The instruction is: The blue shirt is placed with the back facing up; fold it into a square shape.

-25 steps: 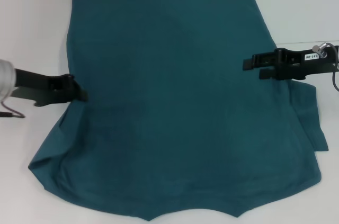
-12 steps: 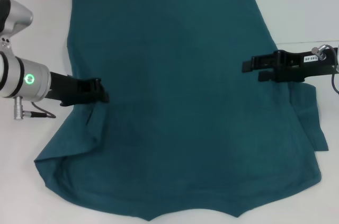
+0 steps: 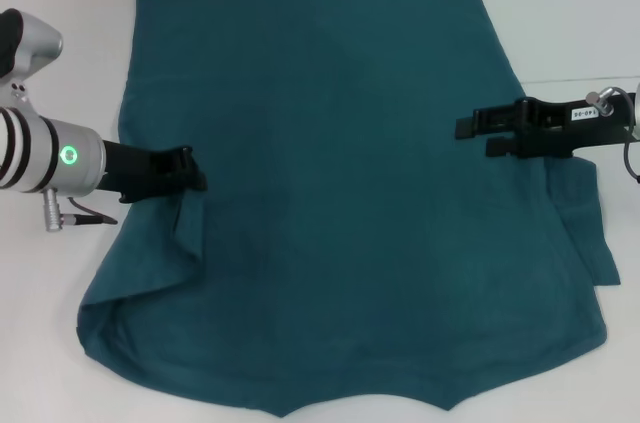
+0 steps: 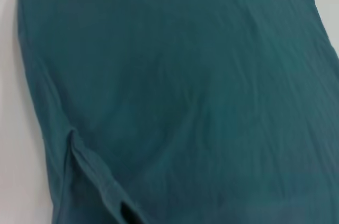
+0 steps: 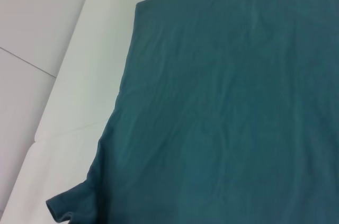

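Note:
The blue shirt (image 3: 330, 193) lies spread flat on the white table, hem at the far side and neckline at the near edge. My left gripper (image 3: 195, 179) is over the shirt's left side, shut on the cloth, and a fold of the left edge (image 3: 190, 233) is drawn inward under it. This ridge also shows in the left wrist view (image 4: 90, 176). My right gripper (image 3: 470, 133) hovers over the shirt's right side with its fingers apart, holding nothing. The right sleeve (image 3: 585, 228) lies out flat and also shows in the right wrist view (image 5: 69, 203).
The white table (image 3: 60, 53) shows bare on both sides of the shirt and beyond its far hem. A table seam (image 3: 580, 80) runs along the right. A grey cable (image 3: 75, 218) hangs from the left wrist.
My left gripper has moved right, in over the shirt, dragging the left edge and sleeve inward into a fold. The right gripper has barely moved.

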Tool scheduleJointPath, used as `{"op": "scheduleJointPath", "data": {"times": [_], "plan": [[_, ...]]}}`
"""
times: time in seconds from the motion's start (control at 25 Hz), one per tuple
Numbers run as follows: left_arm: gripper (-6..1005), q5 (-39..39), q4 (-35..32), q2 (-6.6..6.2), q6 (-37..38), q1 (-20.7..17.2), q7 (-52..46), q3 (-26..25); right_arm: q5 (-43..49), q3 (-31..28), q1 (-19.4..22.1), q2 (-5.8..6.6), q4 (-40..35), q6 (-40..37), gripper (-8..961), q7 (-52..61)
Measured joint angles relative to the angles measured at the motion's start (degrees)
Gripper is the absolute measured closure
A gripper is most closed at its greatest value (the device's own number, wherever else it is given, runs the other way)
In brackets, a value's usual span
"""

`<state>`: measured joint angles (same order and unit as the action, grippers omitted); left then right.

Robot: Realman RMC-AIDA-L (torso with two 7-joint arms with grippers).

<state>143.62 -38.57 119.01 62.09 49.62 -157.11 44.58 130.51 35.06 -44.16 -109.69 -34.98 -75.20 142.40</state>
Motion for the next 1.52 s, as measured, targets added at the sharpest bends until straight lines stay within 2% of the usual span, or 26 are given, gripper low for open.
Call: {"op": "scheduleJointPath", "data": {"times": [0.24, 0.4, 0.64, 0.84, 0.96, 1.08, 1.2, 1.36, 1.52], "plan": [[992, -2.4, 1.1, 0.62, -2.9, -0.1, -0.2, -0.3, 0.0, 0.1, 0.0, -0.06, 0.1, 0.3, 239, 0.1], [993, -2.9, 3.7, 0.43, -6.4, 0.5, -0.2, -0.3, 0.0, 0.1, 0.0, -0.08, 0.1, 0.3, 239, 0.0], [988, -3.8, 4.0, 0.55, -7.6, 0.5, 0.5, 0.0, 0.0, 0.1, 0.1, -0.09, 0.1, 0.3, 240, -0.1], [836, -4.8, 3.8, 0.57, -6.3, 0.4, 2.5, 0.4, 0.2, 0.1, 0.3, -0.09, 0.1, 0.3, 240, -0.1], [726, -7.7, 3.5, 0.65, -3.7, 0.4, 6.1, 0.5, 0.3, 0.1, 0.1, -0.09, 0.1, 0.4, 240, -0.1], [664, -11.6, 1.7, 0.74, -0.6, -0.8, 9.1, 0.0, 0.4, 0.4, -0.1, -0.09, 0.1, 0.4, 240, -0.2], [603, -14.9, -1.1, 0.24, 1.4, -3.6, 9.5, -0.2, 0.4, 1.2, -0.2, -0.09, 0.1, 0.5, 240, -0.4], [521, -19.5, -2.5, -2.02, 6.9, -8.3, 10.8, -0.5, 0.4, 2.5, -0.2, -0.09, 0.1, 0.5, 240, -0.9], [390, -21.9, -3.2, -3.4, 15.9, -12.6, 20.7, -3.5, 0.2, 2.6, 0.0, -0.09, 0.1, 0.3, 240, -2.9]]}}
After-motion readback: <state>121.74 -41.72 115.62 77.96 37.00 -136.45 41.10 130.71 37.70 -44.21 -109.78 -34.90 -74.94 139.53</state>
